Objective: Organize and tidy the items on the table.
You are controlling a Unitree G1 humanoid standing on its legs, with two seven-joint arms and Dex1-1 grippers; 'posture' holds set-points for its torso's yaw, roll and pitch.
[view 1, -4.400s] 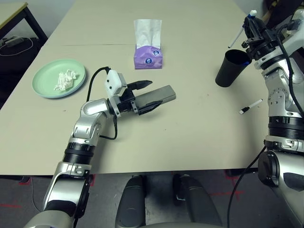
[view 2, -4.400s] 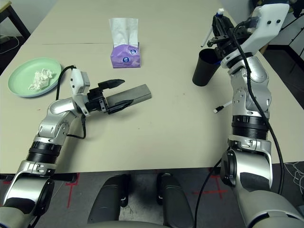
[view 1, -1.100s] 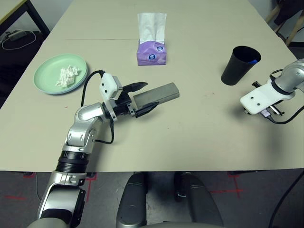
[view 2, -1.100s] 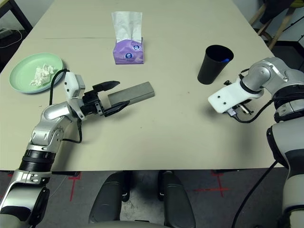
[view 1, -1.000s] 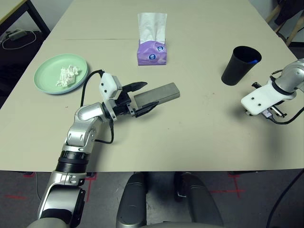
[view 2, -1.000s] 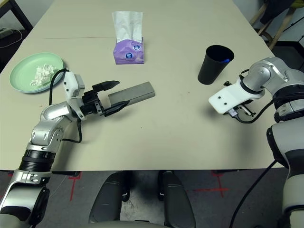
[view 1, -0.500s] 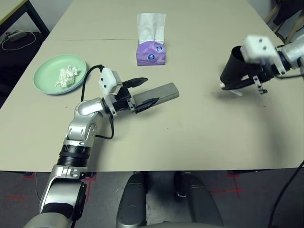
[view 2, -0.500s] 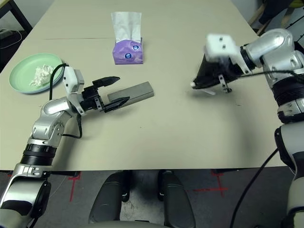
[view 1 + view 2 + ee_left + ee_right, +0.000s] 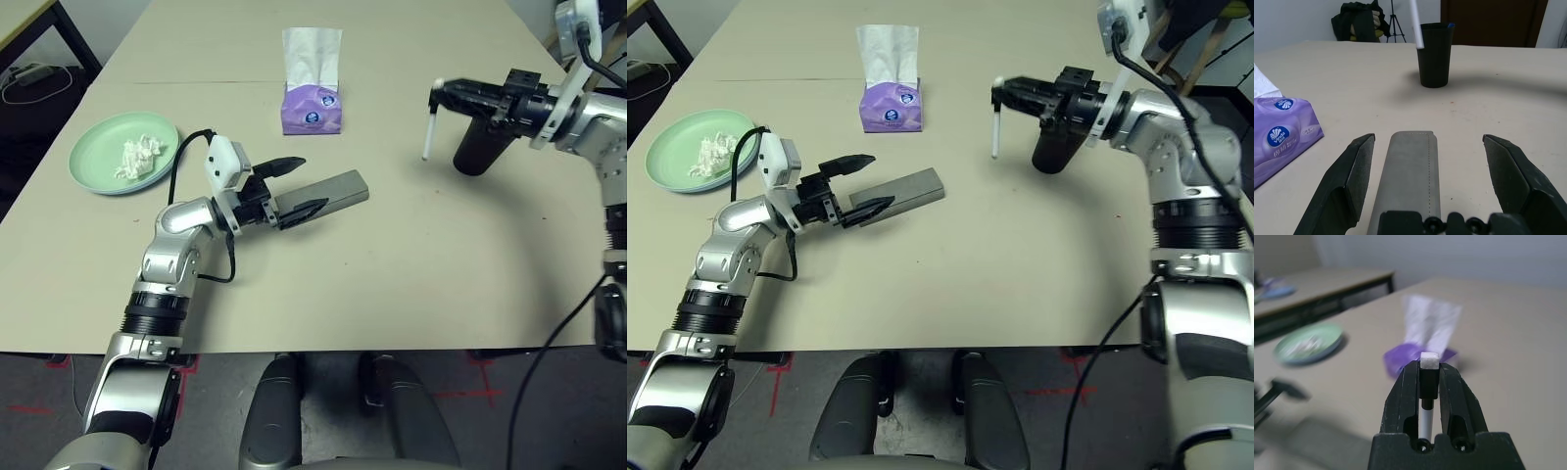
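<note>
The left claw (image 9: 294, 186) gapes around the case (image 9: 323, 192); the right claw (image 9: 1000, 95) clamps a pen (image 9: 995, 129), partly hiding the cup (image 9: 1055, 147).

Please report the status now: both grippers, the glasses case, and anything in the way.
Left gripper open, astride glasses case on table. Right gripper shut on white pen, beside black cup. Nothing blocking.
</note>
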